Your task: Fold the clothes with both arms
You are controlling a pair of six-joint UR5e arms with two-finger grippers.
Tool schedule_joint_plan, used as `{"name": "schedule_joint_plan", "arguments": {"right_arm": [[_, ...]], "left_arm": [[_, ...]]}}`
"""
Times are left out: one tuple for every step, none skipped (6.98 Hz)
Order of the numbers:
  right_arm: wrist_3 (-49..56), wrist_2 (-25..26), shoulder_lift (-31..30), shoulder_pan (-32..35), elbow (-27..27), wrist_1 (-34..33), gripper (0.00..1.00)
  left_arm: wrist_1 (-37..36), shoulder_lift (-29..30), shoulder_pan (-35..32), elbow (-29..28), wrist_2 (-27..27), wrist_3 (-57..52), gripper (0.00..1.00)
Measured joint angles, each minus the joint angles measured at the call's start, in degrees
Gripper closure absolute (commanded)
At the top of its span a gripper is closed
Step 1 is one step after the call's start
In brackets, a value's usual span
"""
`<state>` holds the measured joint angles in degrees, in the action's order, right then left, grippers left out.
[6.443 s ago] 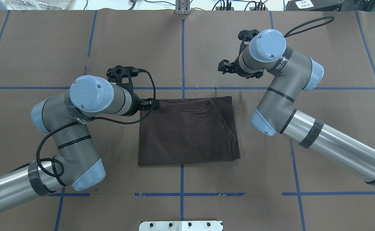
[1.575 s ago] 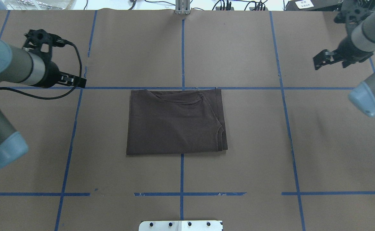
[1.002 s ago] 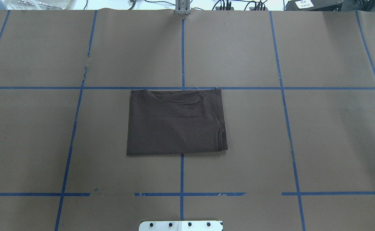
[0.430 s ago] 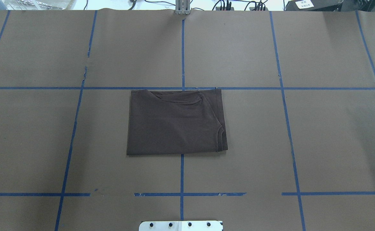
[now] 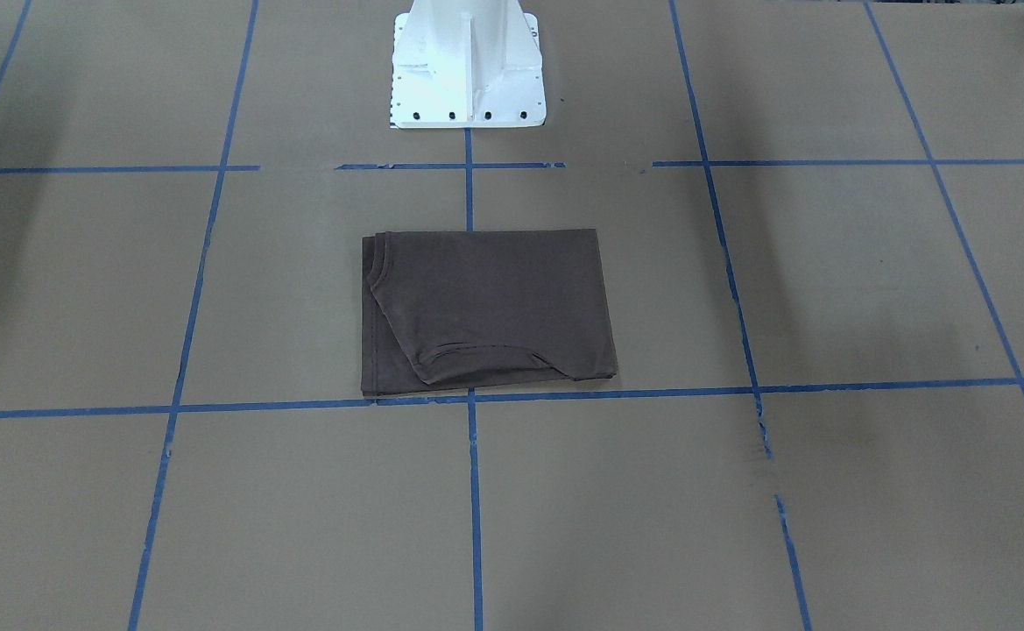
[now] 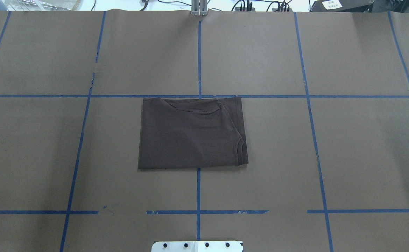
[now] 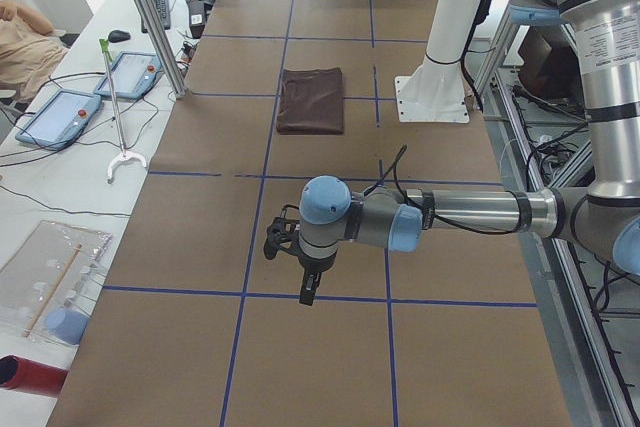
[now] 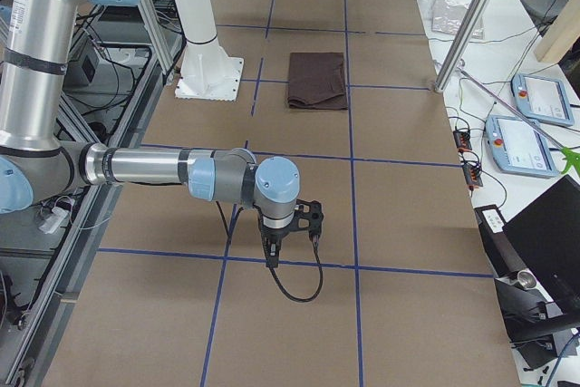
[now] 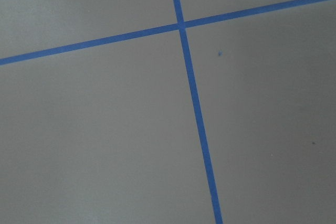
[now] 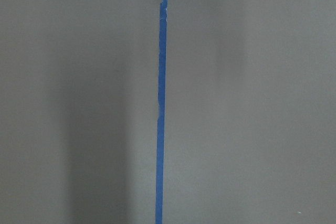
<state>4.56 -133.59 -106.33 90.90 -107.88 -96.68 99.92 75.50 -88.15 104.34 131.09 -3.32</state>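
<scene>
1. Dark brown T-shirt (image 6: 190,134): folded to a flat rect., ctr of overhead frame. Top edge touches horiz. blue tape line (image 6: 277,96) and shirt straddles the ctr vert. line. Collar at upper edge, sleeve hems stacked at lower right corner.
2. Left gripper (image 7: 307,289): lower ctr of left side view, pointing down over brown paper cover (image 7: 180,247), well apart from shirt. Open or closed: cannot tell.
3. Right gripper (image 8: 272,251): ctr of right side view, pointing down, well apart from shirt. Jaw state: cannot tell.
4. White pedestal (image 5: 466,70): top ctr, front view.

Left arm (image 7: 470,213) stretched level, left fingers (image 7: 307,290) pointing down, right arm (image 8: 145,167) stretched level, right fingers (image 8: 271,251) pointing down, grip unclear
</scene>
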Motion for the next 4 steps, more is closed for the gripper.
{"name": "schedule_joint_plan", "arguments": {"right_arm": [[-0.3, 0.1, -0.1, 0.0, -0.1, 0.0, 0.00], [-0.4, 0.1, -0.1, 0.1, -0.1, 0.0, 0.00], [-0.5, 0.2, -0.1, 0.1, -0.1, 0.0, 0.00], [-0.5, 0.2, -0.1, 0.1, -0.1, 0.0, 0.00]], "left_arm": [[0.0, 0.4, 0.0, 0.0, -0.1, 0.0, 0.00], [-0.2, 0.4, 0.0, -0.3, 0.3, 0.1, 0.00], [-0.4, 0.1, 0.0, -0.9, 1.6, 0.1, 0.00], [-0.6, -0.4, -0.1, -1.8, 3.1, 0.1, 0.00]]}}
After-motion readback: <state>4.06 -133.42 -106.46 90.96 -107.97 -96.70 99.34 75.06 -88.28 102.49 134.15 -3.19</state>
